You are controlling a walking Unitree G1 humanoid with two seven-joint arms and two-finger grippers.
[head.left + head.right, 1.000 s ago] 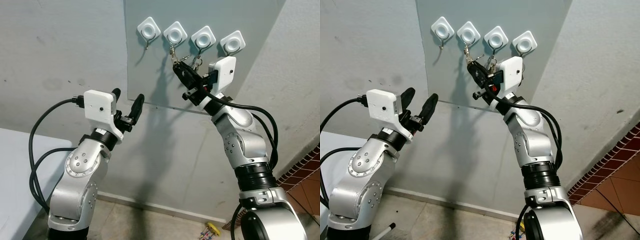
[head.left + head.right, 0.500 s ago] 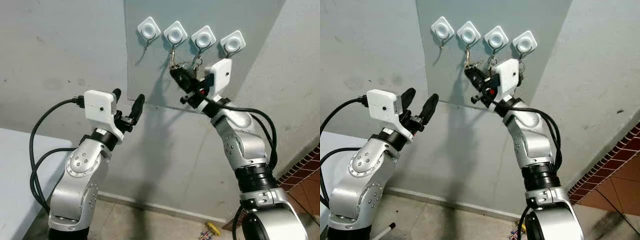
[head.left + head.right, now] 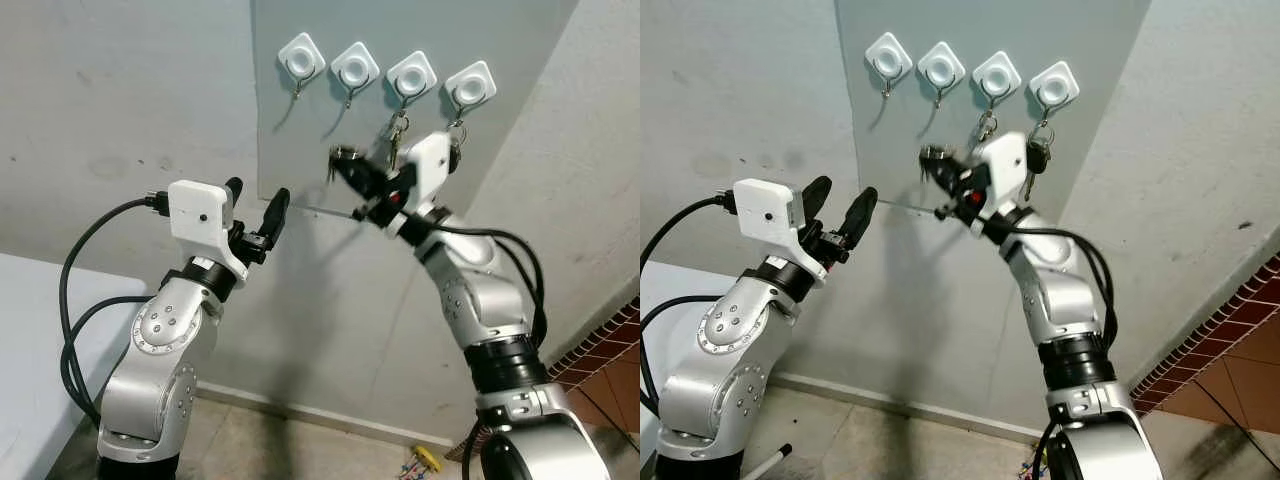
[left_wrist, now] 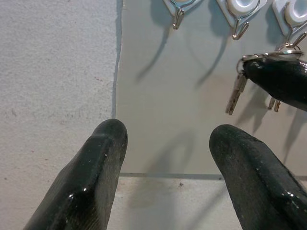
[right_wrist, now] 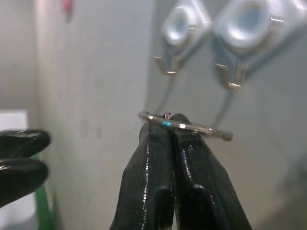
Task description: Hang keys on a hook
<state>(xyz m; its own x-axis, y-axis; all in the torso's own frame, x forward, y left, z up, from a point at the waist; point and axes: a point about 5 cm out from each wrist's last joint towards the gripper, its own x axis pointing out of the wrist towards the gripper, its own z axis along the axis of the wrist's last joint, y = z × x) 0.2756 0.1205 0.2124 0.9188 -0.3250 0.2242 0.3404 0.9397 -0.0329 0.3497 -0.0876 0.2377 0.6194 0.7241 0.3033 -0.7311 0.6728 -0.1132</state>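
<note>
Four white diamond hooks (image 3: 355, 65) sit in a row on a grey wall panel (image 3: 300, 150). My right gripper (image 3: 342, 166) is shut on a metal key ring (image 5: 184, 125), held below and in front of the two left hooks, which are bare. A key (image 4: 235, 93) dangles from the ring. Other keys (image 3: 397, 126) hang from the third hook, and a black key (image 3: 1035, 156) hangs from the fourth. My left gripper (image 3: 255, 200) stands open and empty, lower left of the ring, pointing at the panel.
The panel's lower edge (image 3: 300, 210) runs just behind both grippers. A pale table (image 3: 30, 330) lies at lower left. A small colourful object (image 3: 425, 460) lies on the floor by the wall. Red brick tiling (image 3: 610, 330) shows at the right.
My right gripper has drawn left and downward from the second hook, carrying the key ring with it; that hook is now bare. The left arm has not moved.
</note>
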